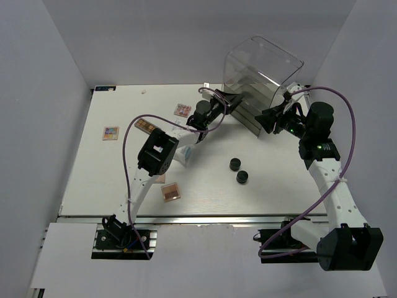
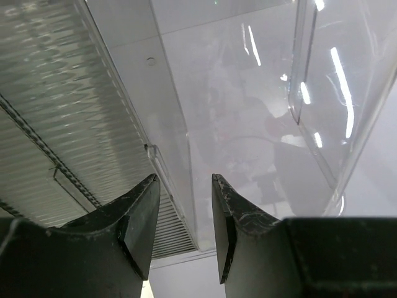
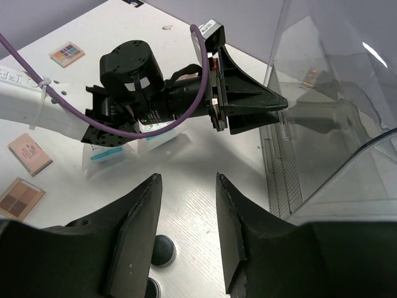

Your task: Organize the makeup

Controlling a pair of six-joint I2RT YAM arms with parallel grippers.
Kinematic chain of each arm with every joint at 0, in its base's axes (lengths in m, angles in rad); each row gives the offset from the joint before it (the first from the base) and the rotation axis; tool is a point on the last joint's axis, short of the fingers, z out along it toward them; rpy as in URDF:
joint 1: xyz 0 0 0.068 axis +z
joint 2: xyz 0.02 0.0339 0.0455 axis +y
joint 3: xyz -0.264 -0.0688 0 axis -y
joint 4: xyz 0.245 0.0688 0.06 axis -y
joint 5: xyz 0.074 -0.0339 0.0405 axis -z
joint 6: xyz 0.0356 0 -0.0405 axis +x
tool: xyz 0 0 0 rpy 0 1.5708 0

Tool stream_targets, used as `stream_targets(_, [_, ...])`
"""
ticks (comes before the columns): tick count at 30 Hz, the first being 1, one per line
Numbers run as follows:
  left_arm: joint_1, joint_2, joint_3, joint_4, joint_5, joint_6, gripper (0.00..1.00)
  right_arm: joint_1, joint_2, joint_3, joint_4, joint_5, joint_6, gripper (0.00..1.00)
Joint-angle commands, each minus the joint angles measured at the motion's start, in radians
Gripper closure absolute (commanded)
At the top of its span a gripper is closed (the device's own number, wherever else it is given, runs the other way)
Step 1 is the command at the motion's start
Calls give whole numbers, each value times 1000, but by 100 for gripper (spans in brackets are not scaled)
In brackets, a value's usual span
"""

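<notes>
Two round black jars stand mid-table and also show in the right wrist view. Pink/brown palettes lie at the left. White blue-printed pouches lie under the left arm, and show in the right wrist view. My left gripper is open at the front of the clear drawer box, with a clear drawer edge between its fingers. My right gripper is open and empty, hovering beside the box.
The tall clear acrylic box stands at the back right, its ribbed drawer fronts facing the arms. The two grippers are close together in front of it. White walls enclose the table on three sides.
</notes>
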Motion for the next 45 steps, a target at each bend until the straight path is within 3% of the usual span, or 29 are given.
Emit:
stream_targets(1, [-5, -12, 58, -36, -7, 23, 51, -6, -21, 6, 46, 11, -12, 54])
stream_targets(8, [-5, 8, 111, -90, -19, 29, 63, -6, -26, 0, 51, 12, -4, 54])
stream_targets(12, [-5, -3, 102, -65, -17, 30, 77, -6, -29, -5, 51, 17, -3, 54])
stream_targets(17, [-5, -77, 3, 18, -37, 43, 88, -6, -27, 2, 51, 23, 2, 51])
stream_targets(21, [-7, -168, -85, 68, -39, 78, 89, -7, -18, 31, 43, 72, 51, 43])
stream_targets(29, [-5, -278, -185, 107, -37, 122, 89, -9, 16, 124, -9, 144, 222, 38])
stream_targets(32, [-5, -313, -223, 125, -46, 125, 89, -10, 31, 175, -79, 296, 345, 39])
stream_targets(39, [0, -365, -260, 153, -59, 121, 89, -22, 65, 270, -246, 258, 408, 41])
stream_targets(45, [1, -393, -244, 147, -63, 109, 89, -38, 85, 265, -291, 246, 469, 43])
